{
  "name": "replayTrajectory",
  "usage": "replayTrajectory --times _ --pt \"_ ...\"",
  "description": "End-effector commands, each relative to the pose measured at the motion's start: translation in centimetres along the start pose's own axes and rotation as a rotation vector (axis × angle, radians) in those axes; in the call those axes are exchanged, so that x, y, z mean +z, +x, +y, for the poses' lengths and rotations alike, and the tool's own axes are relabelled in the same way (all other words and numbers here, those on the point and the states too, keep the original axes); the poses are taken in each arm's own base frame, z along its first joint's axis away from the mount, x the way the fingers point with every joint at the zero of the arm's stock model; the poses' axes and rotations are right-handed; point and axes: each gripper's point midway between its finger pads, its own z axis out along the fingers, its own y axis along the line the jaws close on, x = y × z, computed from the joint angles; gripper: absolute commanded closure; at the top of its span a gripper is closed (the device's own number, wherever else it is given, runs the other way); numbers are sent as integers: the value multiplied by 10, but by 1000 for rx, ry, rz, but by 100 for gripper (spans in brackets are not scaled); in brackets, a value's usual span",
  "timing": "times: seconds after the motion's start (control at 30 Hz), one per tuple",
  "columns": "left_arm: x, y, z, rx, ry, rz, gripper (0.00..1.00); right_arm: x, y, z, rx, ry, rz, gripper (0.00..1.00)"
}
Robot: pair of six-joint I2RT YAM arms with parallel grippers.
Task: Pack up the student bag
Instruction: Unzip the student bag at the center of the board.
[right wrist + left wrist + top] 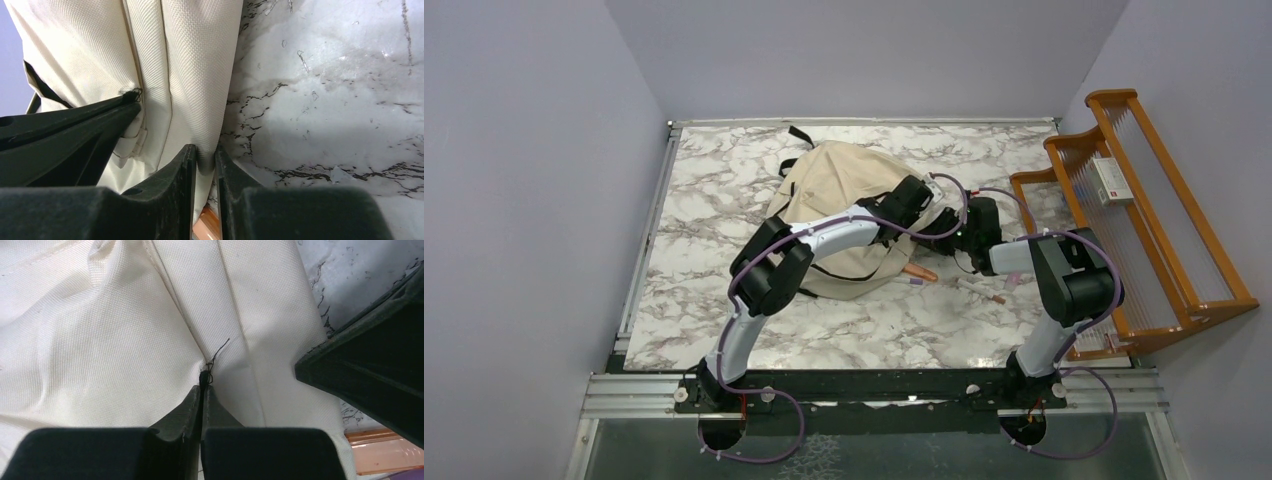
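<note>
Cream student bag point(829, 185), black straps point(800, 134); table point(714, 210) white marble, grey-brown veins; rack point(1136, 215) orange wood

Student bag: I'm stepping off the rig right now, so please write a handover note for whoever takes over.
Left gripper: jaws shut on a dark tab at a seam of the student bag.
Right gripper: jaws pinching a fold of its edge.
Bag lies mid-table, opening not visible.
Small items lie beside it, unpacked.
To do: open the bag, load them.
</note>
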Motion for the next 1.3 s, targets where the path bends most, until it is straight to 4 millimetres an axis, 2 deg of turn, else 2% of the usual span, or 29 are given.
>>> replayTrajectory --times 0.0,0.17,0.23,0.4,0.6,0.67,0.8,0.97,1.27 --pt "-32 -45 33 -104 -92 -123 100 -1 1 -4 -5 -8 3 77" --pt "-44 -51 41 -155 -99 -155 100 -1 -1 -2 3 -16 -14 95" --pt "-47 -50 45 -174 -104 -160 100 -1 -1 -1 9 -18 -17 99" --pt "-53 -44 63 -230 -124 -163 100 -3 -1 -6 24 -8 -25 100" --pt "-52 -21 97 -294 -161 -135 100 -4 1 -9 33 0 -17 99" --pt "-53 -13 111 -313 -176 -129 100 -3 2 -10 33 -2 -11 100" --pt "-51 7 153 -360 -230 -112 100 -2 3 -13 43 -2 11 99" --pt "-62 23 200 -423 -296 -120 100 -3 2 -15 51 3 8 100" --pt "-81 51 258 -533 -376 -148 100 -4 -1 -19 49 20 3 100"
